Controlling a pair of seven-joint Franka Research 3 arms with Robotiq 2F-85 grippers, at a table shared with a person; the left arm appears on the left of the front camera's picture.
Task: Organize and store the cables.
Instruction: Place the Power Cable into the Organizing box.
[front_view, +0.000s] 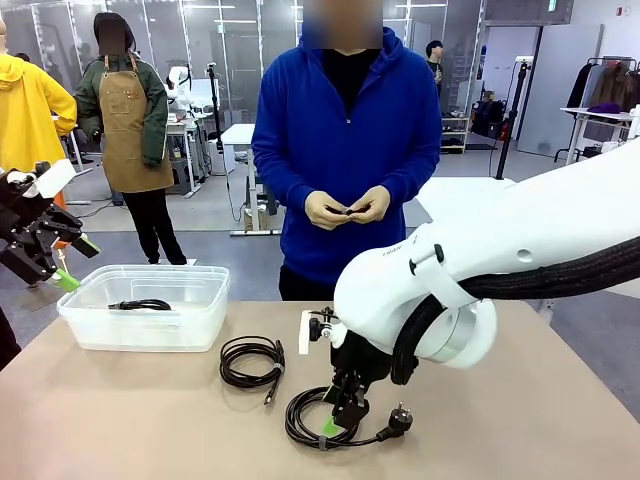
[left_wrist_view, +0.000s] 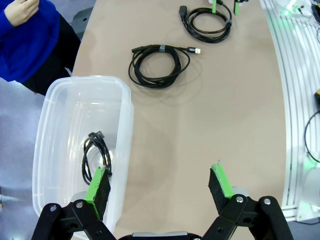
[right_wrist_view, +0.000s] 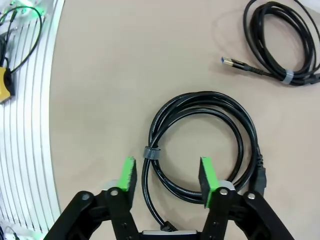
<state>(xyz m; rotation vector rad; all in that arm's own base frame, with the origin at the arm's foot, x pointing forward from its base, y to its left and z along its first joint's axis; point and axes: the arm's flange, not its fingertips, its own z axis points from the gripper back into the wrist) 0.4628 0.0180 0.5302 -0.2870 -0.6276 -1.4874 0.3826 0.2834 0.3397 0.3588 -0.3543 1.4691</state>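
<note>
The right gripper (right_wrist_view: 166, 175) stands wide over the near coil (right_wrist_view: 197, 100), whose 6 o'clock arc runs between the pads, ungripped. The front view adds the coil's plug (front_view: 400, 420) at 3 o'clock. At 10 o'clock lies a second coil (front_view: 235, 352). Farther off, the left wrist view shows a third coil (left_wrist_view: 95, 155) in the bin (left_wrist_view: 50, 125), below the wide-open left gripper (left_wrist_view: 159, 182).

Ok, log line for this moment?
right gripper open astride power cord | left gripper open by clear bin | one cable inside | USB cable on table
</note>
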